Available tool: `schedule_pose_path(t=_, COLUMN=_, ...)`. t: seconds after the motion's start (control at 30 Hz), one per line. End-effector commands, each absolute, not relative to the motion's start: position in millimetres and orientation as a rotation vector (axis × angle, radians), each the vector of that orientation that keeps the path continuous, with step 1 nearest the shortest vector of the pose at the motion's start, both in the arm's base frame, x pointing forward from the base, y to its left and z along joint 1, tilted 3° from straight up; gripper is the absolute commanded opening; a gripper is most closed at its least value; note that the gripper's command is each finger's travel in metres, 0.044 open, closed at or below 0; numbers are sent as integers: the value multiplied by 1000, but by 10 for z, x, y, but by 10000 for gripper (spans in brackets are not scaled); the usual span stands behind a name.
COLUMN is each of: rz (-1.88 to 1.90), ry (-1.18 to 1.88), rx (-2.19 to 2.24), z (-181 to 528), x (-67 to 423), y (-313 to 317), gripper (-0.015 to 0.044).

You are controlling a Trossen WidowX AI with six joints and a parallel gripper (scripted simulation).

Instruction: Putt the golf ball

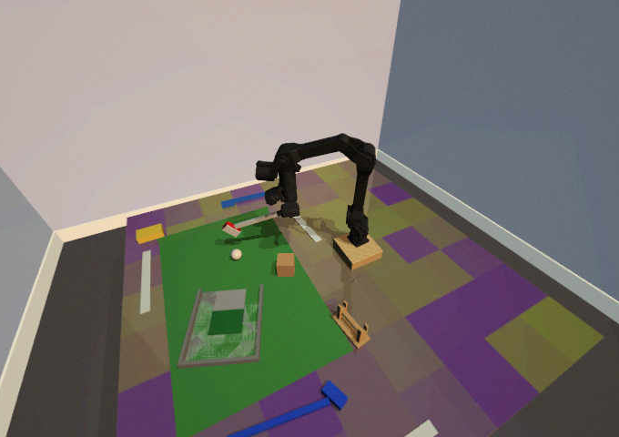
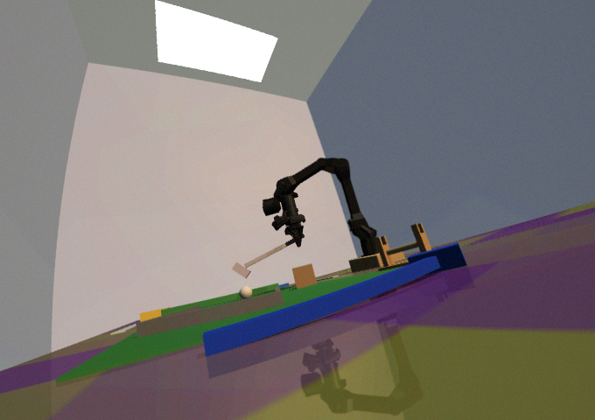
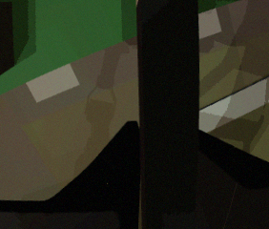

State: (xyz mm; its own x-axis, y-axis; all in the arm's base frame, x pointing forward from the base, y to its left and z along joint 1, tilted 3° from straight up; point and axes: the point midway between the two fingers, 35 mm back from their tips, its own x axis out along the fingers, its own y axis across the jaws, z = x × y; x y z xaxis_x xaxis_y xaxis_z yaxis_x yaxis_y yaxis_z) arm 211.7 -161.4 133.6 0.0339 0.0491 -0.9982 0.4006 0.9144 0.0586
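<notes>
My gripper (image 1: 285,209) (image 2: 297,241) is shut on the red putter's shaft (image 1: 254,220) (image 2: 268,254) and holds it in the air over the far end of the green mat (image 1: 268,319) (image 2: 169,341). The putter head (image 1: 231,228) (image 2: 241,269) hangs above and behind the white golf ball (image 1: 237,253) (image 2: 246,291), not touching it. The ball rests on the mat. The ramp with the raised dark green square (image 1: 226,321) sits in a grey frame (image 1: 189,330) (image 2: 209,311) nearer the front. In the wrist view the dark shaft (image 3: 168,121) runs up the middle.
A tan cube (image 1: 285,264) (image 2: 304,276) stands on the mat right of the ball. A wooden rack (image 1: 351,324) (image 2: 402,247) lies at the mat's right edge. A blue putter (image 1: 295,411) (image 2: 318,306), a yellow block (image 1: 149,232), a blue bar (image 1: 242,199) and white bars (image 1: 145,280) lie around.
</notes>
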Motion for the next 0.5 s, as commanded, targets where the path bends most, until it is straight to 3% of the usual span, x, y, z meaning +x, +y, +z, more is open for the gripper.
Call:
schedule_pose_path(t=0.0, rz=-306, ry=1517, rx=386, z=1353, x=2111, y=-1654, gripper=0)
schedule_pose_path(t=0.47, rz=-306, ry=1517, rx=386, z=953, x=2126, y=-1637, gripper=0)
